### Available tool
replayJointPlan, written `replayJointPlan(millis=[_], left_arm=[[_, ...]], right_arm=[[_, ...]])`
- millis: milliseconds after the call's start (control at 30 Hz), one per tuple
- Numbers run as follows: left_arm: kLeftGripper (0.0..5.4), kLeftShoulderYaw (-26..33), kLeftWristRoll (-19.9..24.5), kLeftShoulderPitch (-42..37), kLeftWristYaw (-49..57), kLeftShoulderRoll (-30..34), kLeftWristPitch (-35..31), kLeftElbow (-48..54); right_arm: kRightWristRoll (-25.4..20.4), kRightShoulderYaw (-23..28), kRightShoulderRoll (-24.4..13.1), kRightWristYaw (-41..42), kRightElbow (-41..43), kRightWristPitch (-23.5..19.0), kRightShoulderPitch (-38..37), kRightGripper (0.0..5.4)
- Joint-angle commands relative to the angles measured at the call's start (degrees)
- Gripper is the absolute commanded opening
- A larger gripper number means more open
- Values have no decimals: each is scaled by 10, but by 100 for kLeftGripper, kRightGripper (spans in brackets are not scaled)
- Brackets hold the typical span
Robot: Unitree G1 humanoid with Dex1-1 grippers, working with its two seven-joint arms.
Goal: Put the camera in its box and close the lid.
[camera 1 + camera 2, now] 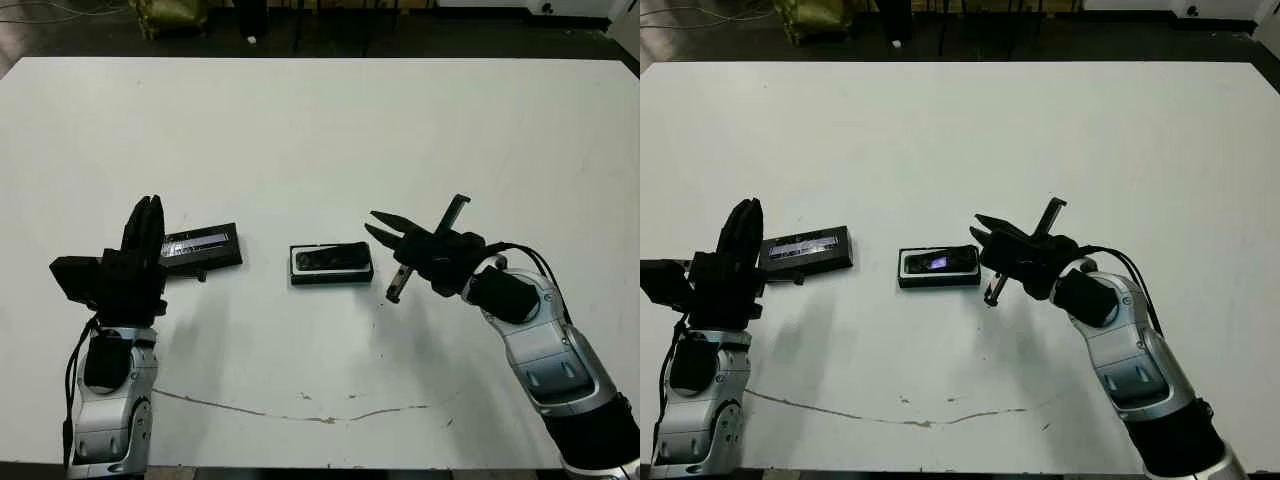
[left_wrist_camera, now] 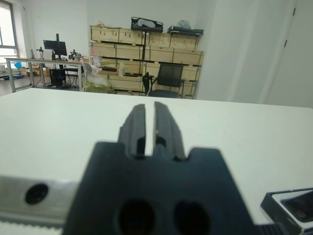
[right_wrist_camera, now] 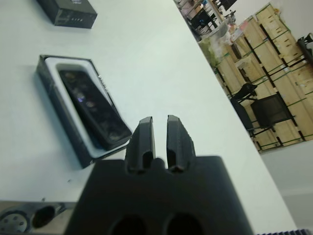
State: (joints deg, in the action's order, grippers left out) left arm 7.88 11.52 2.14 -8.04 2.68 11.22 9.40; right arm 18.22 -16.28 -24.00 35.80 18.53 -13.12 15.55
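White table bearing three task objects, with the box as landmark. The right hand hovers just to the right of the box, its two black fingers a little apart with a narrow gap between them, holding nothing and touching neither box nor camera. The left hand stands well to the left of the box, fingers pointing up and away from the robot, drawn close with only a thin slit between them, and empty. The lid lies flat on the table to the left of the box, well apart from it, silvery strip facing up, its near-left corner just beside the left hand. The box rests near the table's middle, white lining showing around its contents. The camera lies lengthwise inside the box, glossy face up.
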Motion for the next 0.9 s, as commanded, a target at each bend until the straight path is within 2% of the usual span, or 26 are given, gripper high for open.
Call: replayJointPlan(millis=[33,267,900], left_arm=[[0,3,0,8,-1,5,-3,-8],[0,3,2,8,-2,4,-1,-10],[0,3,6,8,-3,3,0,-12]], right_arm=[[-4,-6,-11,13,12,-23,-16,2],[13,-17,-18,12,31,-52,-23,2],[32,-24,-22,4,6,-48,-20,2]])
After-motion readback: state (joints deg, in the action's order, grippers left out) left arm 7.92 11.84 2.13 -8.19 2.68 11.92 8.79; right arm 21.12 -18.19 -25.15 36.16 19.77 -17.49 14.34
